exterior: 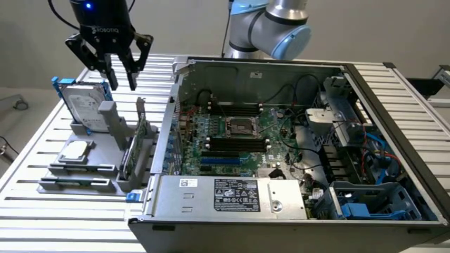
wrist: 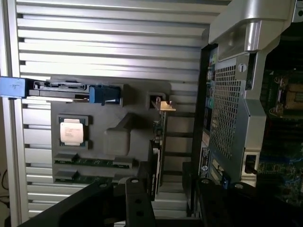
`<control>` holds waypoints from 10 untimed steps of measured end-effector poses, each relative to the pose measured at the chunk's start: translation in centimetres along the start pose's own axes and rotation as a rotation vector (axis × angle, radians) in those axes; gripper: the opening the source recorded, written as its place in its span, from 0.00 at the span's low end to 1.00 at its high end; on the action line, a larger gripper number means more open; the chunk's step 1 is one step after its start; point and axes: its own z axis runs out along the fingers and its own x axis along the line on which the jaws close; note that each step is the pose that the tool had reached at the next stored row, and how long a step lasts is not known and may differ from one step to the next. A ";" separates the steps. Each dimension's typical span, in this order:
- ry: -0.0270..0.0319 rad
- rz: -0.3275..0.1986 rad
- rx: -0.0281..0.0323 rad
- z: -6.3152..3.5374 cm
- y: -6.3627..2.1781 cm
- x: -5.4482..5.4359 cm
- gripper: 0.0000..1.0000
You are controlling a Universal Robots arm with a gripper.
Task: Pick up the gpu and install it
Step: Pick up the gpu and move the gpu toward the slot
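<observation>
Black claw hangs spread open above the grey plastic holder on the slatted metal surface. The thin green-and-black gpu card stands on edge in that holder, just beside the open computer case. It looks light, stiff and fragile; its top edge near the metal bracket seems the safest hold.

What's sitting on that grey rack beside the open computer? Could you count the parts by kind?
Hard drive: 1
Processor chip: 1
Graphics card: 1
Memory sticks: 2
Total: 5
</observation>
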 end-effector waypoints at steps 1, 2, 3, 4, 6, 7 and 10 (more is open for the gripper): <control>0.0000 0.000 0.0000 0.20 -0.17 0.1 0.42; 0.0000 0.000 0.0000 0.39 -0.33 0.1 0.42; 0.0001 0.000 0.0001 0.58 -0.50 0.2 0.42; 0.0000 0.000 0.0000 0.79 -0.67 0.3 0.42; 0.0000 0.001 0.0000 1.17 -1.05 0.4 0.42; 0.0000 0.002 0.0000 1.37 -1.24 0.5 0.42; 0.0004 0.006 0.0001 1.95 -1.81 0.6 0.42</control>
